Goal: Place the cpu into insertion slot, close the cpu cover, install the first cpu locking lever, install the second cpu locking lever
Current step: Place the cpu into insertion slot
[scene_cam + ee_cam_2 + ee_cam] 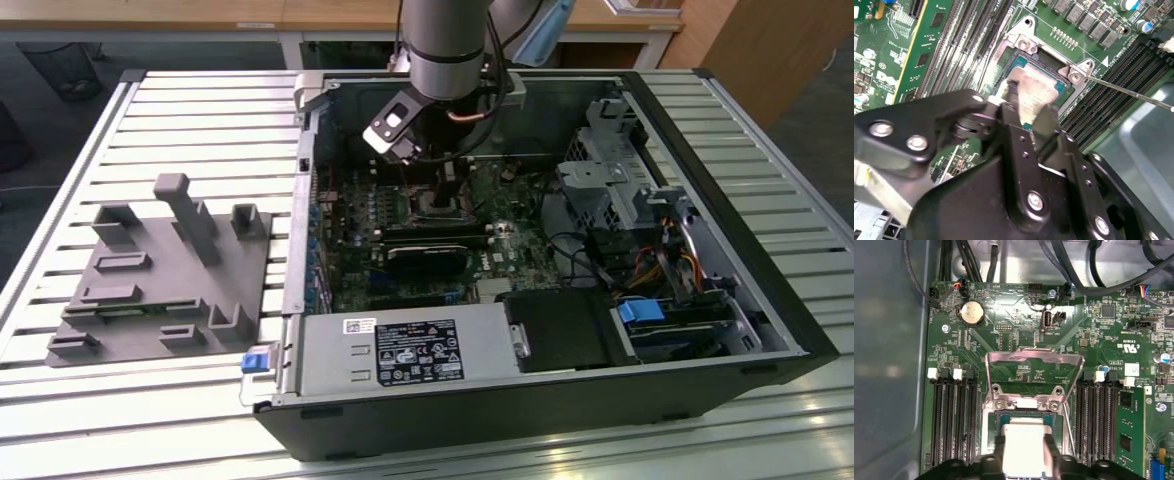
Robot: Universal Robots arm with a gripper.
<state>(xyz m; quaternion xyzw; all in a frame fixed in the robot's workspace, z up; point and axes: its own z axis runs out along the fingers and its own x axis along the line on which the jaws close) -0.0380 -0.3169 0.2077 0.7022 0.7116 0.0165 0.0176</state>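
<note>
My gripper [1024,452] reaches down into the open computer case [747,330], over the green motherboard [400,215]. Its two black fingers [999,450] are closing on the sides of the cpu [1024,442], a small square chip with a dull silver top. In both wrist views the cpu [1036,90] sits level over the insertion slot [1019,62]; whether it rests in the slot I cannot tell. The cpu cover [1034,357], a silvery frame with a square window, is swung open and stands tilted up beyond the slot. A thin locking lever [1124,90] sticks out beside the slot.
Long black memory slots [951,420] run on both sides of the insertion slot. A coin battery [973,313] and cables [969,260] lie beyond the cover. A black card [427,250], power supply [400,350] and drive bays [627,190] crowd the case. A grey fixture [160,270] stands on the table.
</note>
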